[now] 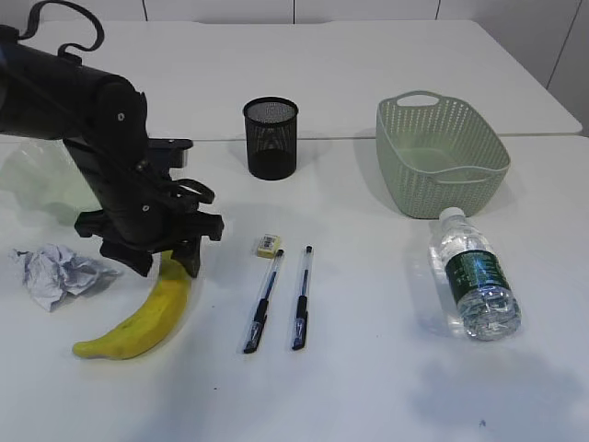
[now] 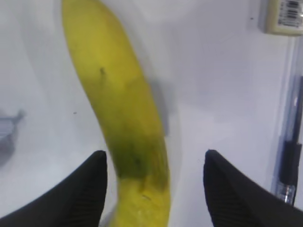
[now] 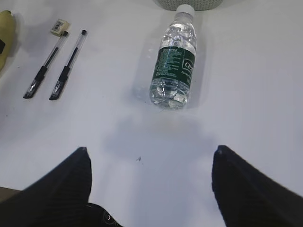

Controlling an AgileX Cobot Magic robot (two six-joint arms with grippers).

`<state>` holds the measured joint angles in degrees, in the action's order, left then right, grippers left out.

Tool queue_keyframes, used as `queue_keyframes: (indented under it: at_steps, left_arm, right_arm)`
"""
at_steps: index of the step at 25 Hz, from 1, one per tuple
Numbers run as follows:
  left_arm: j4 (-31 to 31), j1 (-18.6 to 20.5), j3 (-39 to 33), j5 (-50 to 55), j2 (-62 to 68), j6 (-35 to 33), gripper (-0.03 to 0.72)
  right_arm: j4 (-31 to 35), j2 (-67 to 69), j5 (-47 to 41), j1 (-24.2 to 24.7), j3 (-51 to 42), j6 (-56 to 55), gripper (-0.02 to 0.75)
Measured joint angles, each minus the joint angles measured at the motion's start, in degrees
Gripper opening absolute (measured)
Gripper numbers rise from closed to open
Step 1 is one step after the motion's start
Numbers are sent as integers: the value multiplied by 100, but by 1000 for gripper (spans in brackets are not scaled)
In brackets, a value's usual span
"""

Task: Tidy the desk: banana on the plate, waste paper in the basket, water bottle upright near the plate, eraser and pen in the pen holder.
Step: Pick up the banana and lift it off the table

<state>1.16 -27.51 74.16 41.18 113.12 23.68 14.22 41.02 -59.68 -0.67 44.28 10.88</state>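
Note:
A yellow banana (image 1: 147,318) lies at the front left, and its upper end (image 2: 123,109) sits between the fingers of my open left gripper (image 1: 166,265) (image 2: 156,153), which do not touch it. Crumpled waste paper (image 1: 57,274) lies to its left. The eraser (image 1: 267,244) and two pens (image 1: 263,301) (image 1: 302,297) rest mid-table in front of the black mesh pen holder (image 1: 271,138). The water bottle (image 1: 474,276) (image 3: 174,61) lies on its side before the green basket (image 1: 440,157). My right gripper (image 3: 150,148) hangs open over bare table. The plate is mostly hidden behind the left arm.
The table is white, and a second one stands behind it. In the right wrist view the bottle cap points at the basket rim (image 3: 189,4). In the left wrist view the eraser (image 2: 284,16) and one pen (image 2: 291,156) lie right of the banana.

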Motion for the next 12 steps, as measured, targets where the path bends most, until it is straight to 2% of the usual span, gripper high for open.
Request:
queue_keyframes:
  at_steps: [4,12]
  left_arm:
    - [10,167,0,24,0,127,453]
    - [-116,177,0,24,139,113,453]
  right_arm:
    - [0,0,0,0,0,0,584]
    - [0,0,0,0,0,0,585]
